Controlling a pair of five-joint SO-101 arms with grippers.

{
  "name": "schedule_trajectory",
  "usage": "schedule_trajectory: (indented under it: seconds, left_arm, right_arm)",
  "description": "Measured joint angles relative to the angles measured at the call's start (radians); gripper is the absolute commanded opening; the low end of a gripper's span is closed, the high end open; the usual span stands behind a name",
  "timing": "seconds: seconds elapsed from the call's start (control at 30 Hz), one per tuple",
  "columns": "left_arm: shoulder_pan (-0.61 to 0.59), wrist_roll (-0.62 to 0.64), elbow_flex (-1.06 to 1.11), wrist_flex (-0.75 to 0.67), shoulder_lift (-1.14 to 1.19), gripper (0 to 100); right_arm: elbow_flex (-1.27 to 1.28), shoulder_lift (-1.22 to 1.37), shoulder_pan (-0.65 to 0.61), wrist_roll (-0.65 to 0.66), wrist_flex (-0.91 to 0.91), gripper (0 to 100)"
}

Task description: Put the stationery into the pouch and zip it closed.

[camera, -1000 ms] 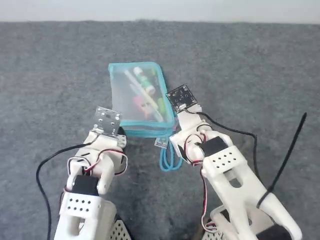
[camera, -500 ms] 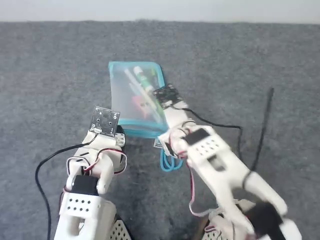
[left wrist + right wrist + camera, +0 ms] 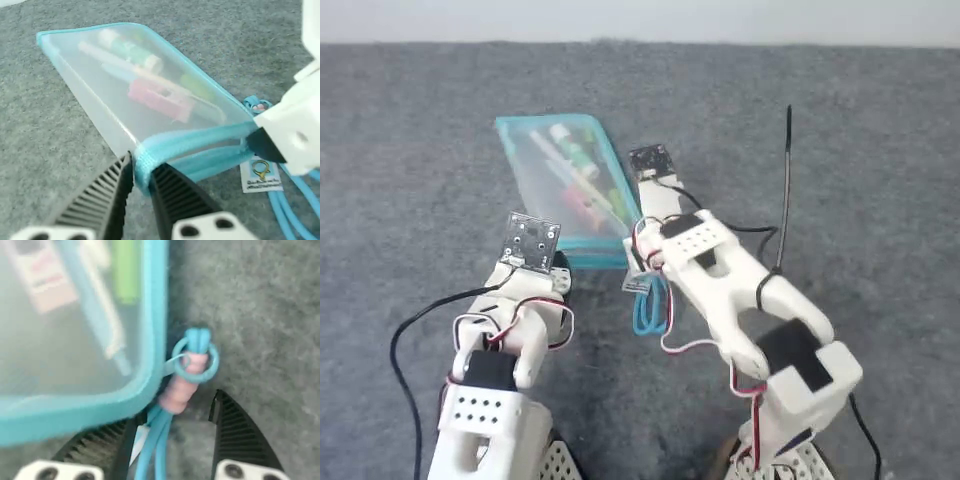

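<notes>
Grey carpet-like table surface [image 3: 860, 110], pale strip [image 3: 640, 18] along its far edge

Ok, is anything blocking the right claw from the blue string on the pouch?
No, nothing visible is in the way. The right claw is open, and the blue string lies right between its two sides, beside the edge of the pouch.

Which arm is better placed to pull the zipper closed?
Probably the right: the right fingers, open, straddle the zipper pull, while the left fingers clamp the pouch corner, anchoring it.
</notes>
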Motion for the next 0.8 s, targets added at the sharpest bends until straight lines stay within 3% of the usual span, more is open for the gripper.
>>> schedule_trajectory:
  seconds: [0.13,0.3,0.47,0.67,0.8]
  left_arm:
    - [0.000,0.000,0.000,0.000,0.000,1]
    - [0.000,0.000,0.000,0.000,0.000,1]
    - [-0.002,0.006,0.000,0.000,0.000,1]
    - [-0.002,0.008,0.000,0.000,0.000,1]
    - [0.000,0.008,0.000,0.000,0.000,1]
  right_arm:
    - [-0.014,0.014,0.025,0.000,0.000,18.7]
    - [-0.015,0.014,0.034,0.000,0.000,0.4]
    - [-0.041,0.014,0.098,0.003,0.106,0.5]
    - [-0.046,-0.084,0.216,0.130,0.279,0.6]
    - [0.031,-0.265,0.216,0.201,0.301,0.6]
